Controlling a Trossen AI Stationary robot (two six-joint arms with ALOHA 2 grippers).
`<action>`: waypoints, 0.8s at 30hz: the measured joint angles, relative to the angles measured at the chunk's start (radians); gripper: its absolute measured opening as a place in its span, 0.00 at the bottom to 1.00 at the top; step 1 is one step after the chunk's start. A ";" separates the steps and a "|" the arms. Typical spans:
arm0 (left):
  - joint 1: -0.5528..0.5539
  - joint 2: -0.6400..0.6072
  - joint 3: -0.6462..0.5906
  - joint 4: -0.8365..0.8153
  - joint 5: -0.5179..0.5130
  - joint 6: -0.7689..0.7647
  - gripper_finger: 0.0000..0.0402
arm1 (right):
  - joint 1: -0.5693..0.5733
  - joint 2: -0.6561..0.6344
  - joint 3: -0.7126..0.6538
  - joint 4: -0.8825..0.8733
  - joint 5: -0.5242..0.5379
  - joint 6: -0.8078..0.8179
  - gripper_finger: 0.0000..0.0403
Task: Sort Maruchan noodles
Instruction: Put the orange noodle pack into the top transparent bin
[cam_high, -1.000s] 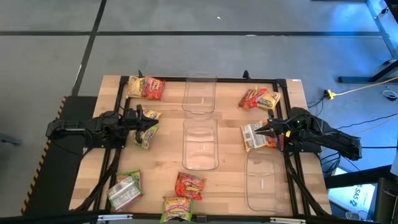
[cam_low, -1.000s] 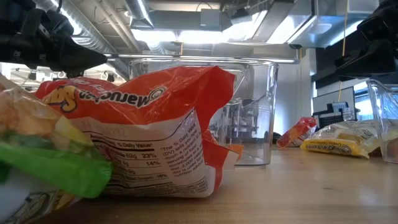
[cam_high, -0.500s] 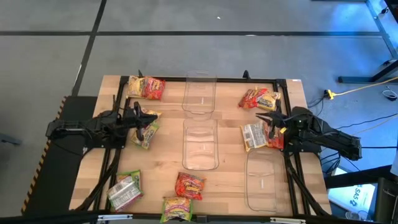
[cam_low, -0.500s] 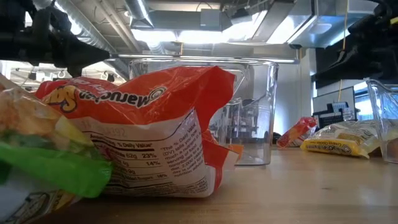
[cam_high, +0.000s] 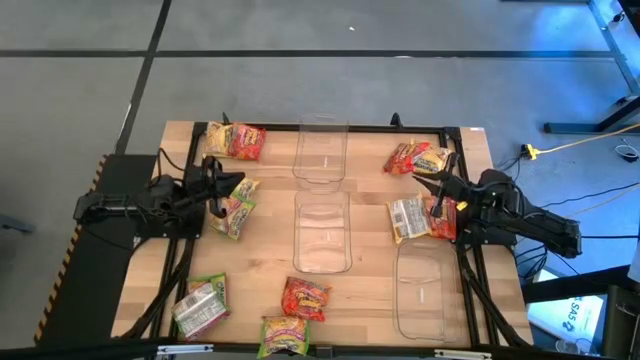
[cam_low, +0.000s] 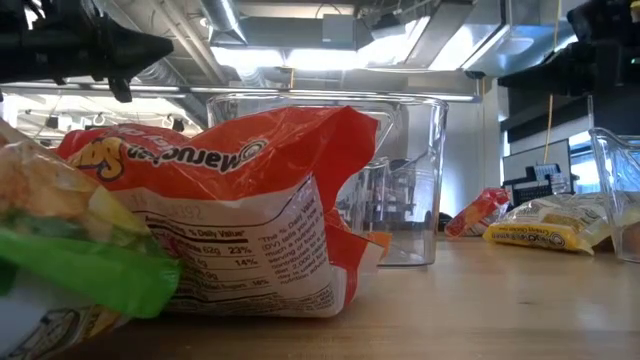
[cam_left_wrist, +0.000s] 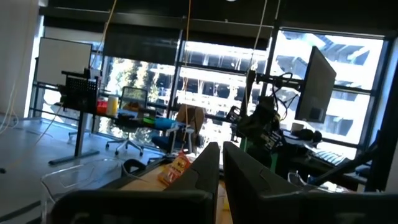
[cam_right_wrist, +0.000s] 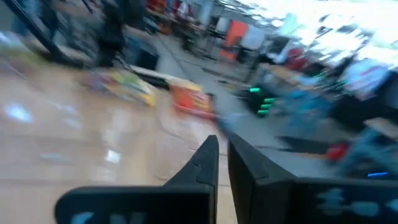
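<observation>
Maruchan noodles (cam_high: 231, 141): crinkly red, yellow and green packets, scattered left, right and near on the table (cam_high: 370, 300).
Change: both grippers have risen.
Left gripper (cam_high: 236, 180): fingers pressed together, empty.
Right gripper (cam_high: 418, 176): fingers together, empty.
Clear bins (cam_high: 321, 231): three.

The pale, wood-grained tabletop (cam_high: 365, 300) carried a black frame line along its edges. Three clear, colourless rectangular plastic bins (cam_high: 322, 232) showed the wood through them. A red crinkly noodle packet (cam_high: 305, 298) sat at lower centre, with a yellow-and-green packet (cam_high: 284, 335) below it and a green-and-pink packet (cam_high: 201, 304) at lower left. At upper left lay a yellow and red pair of packets (cam_high: 234, 141). In the low view, an orange-red packet with a white printed back panel (cam_low: 240, 220) filled the left. Both arms were black, the right claw (cam_high: 438, 180) with a yellow spot behind it.
</observation>
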 joint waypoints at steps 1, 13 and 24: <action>0.000 0.000 0.000 0.000 -0.001 0.000 0.04 | 0.000 0.003 0.000 0.017 -0.039 0.079 0.03; 0.001 0.001 0.000 -0.022 -0.108 0.101 0.04 | 0.000 0.062 0.000 0.262 0.150 0.511 0.03; 0.026 0.002 -0.001 -0.058 -0.144 0.113 0.04 | -0.001 0.359 0.000 0.427 0.386 0.603 0.03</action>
